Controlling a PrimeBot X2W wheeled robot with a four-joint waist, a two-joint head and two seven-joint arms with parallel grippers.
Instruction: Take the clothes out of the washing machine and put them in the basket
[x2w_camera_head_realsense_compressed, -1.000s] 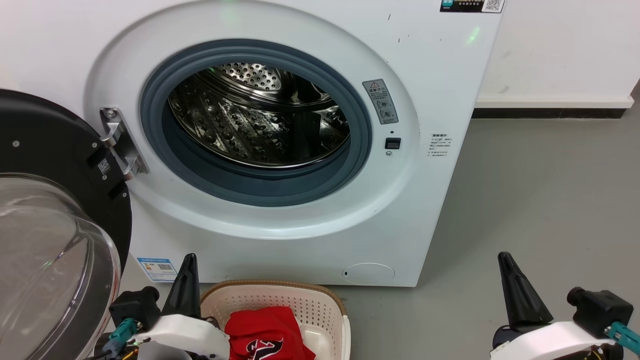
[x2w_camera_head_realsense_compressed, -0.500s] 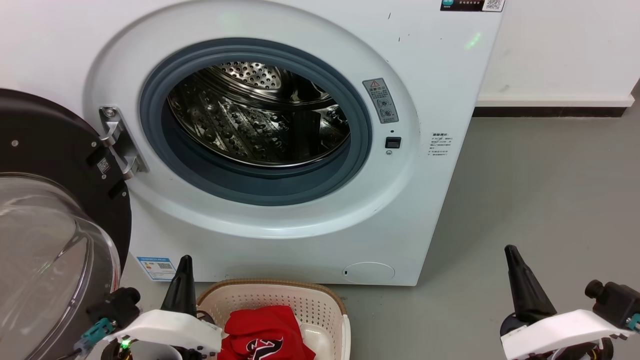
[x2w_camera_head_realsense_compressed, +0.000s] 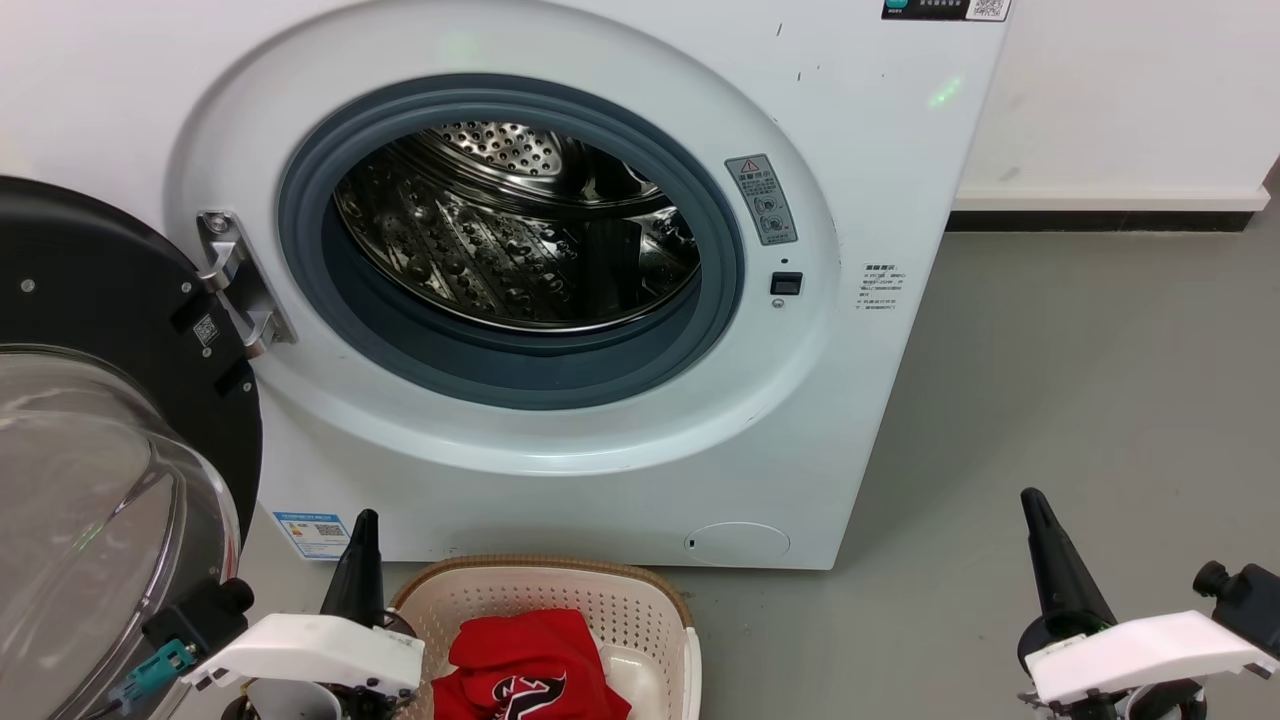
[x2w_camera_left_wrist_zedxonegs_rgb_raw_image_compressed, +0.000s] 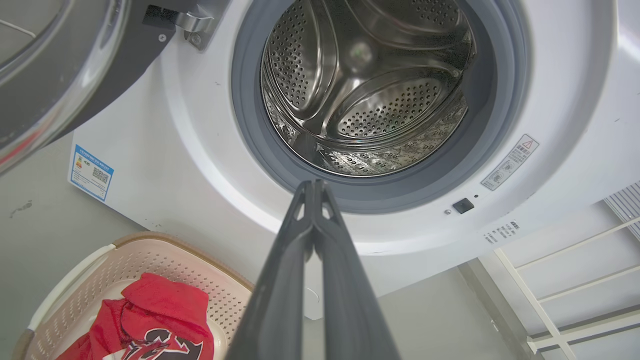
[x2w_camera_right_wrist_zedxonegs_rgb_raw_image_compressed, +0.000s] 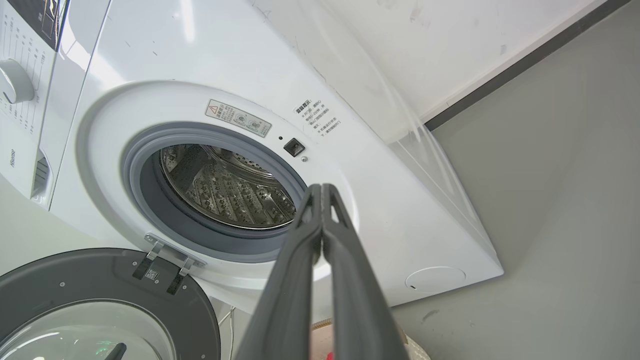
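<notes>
The clothes (x2w_camera_head_realsense_compressed: 530, 650), the bright red soft garments: where are they?

In the small cream-white perforated plastic basket (x2w_camera_head_realsense_compressed: 600, 605) with the brown woven-look rim. They lie as a red heap against its left side, and a black-and-white letter logo (x2w_camera_head_realsense_compressed: 527, 693) faces up.

And where is the basket?

On the grey floor (x2w_camera_head_realsense_compressed: 1080, 380), just before the foot of the large white front-loading washing machine (x2w_camera_head_realsense_compressed: 880, 150). It sits below the round grey rubber-rimmed port (x2w_camera_head_realsense_compressed: 300, 250).

How does the machine stand?

Its black-framed clear bulging door (x2w_camera_head_realsense_compressed: 110, 470) is swung wide to the left on a metal hinge (x2w_camera_head_realsense_compressed: 235, 285). Through the port the shiny perforated steel drum (x2w_camera_head_realsense_compressed: 520, 240) shows its dimpled wall and ribs.

What about the left hand?

The left hand (x2w_camera_left_wrist_zedxonegs_rgb_raw_image_compressed: 314, 186) hangs low, just beside the basket's left rim and apart from the clothes. Its two long dark fingers (x2w_camera_left_wrist_zedxonegs_rgb_raw_image_compressed: 285, 280) are closed tip to tip with nothing between them. In the left wrist view they point toward the lower edge of the port.

And the right hand?

The right hand (x2w_camera_right_wrist_zedxonegs_rgb_raw_image_compressed: 321, 189) is well apart from the basket, over the floor off the machine's right corner. Its fingers also meet at the tips, and it has hold of nothing.
</notes>
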